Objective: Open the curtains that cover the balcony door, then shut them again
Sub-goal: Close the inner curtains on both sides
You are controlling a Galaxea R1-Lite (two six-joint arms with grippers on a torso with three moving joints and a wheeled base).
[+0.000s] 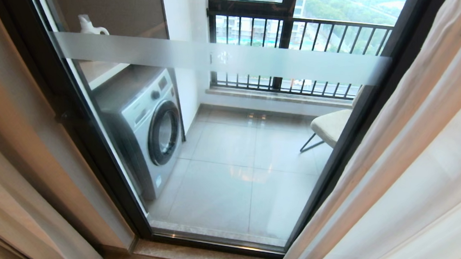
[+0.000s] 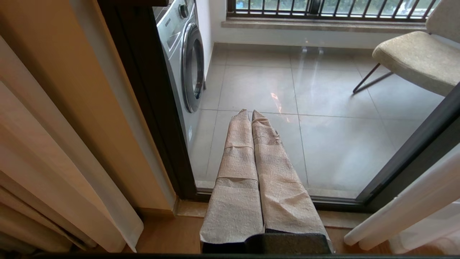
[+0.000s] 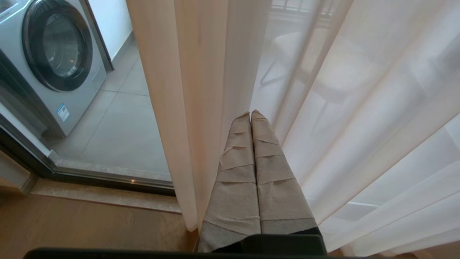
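So the door (image 1: 229, 146) is sitting bare in the middle of the head view right now, glass panel fully showing with the frosted band across it, and the washer (image 1: 148, 127) at about 9 o'clock and a chair (image 1: 329, 127) at 3 o'clock out on the balcony behind it. That looks to me like the opening half is done and the closing half is what's coming.

The curtains are hanging bunched at both sides: the thick beige drape (image 1: 10, 157) from 8 to 10 o'clock, the white sheer (image 1: 411, 181) filling everything from 2 to 5 o'clock.

Handling-wise, I'm guessing the sheer is super light, floppy and a bit slippery, so a pinch on a single thin layer is probably going to slide out. Grabbing a gathered fold at the leading edge seems safer. The beige one looks heavier and grippier, so it's likely dragging harder along the track.

The right gripper (image 3: 251, 114) is poking its tips right up against the sheer's folds, fingers pressed together with nothing between them. The left gripper (image 2: 249, 113) is just idling low in front of the glass, fingers together too, holding nothing.
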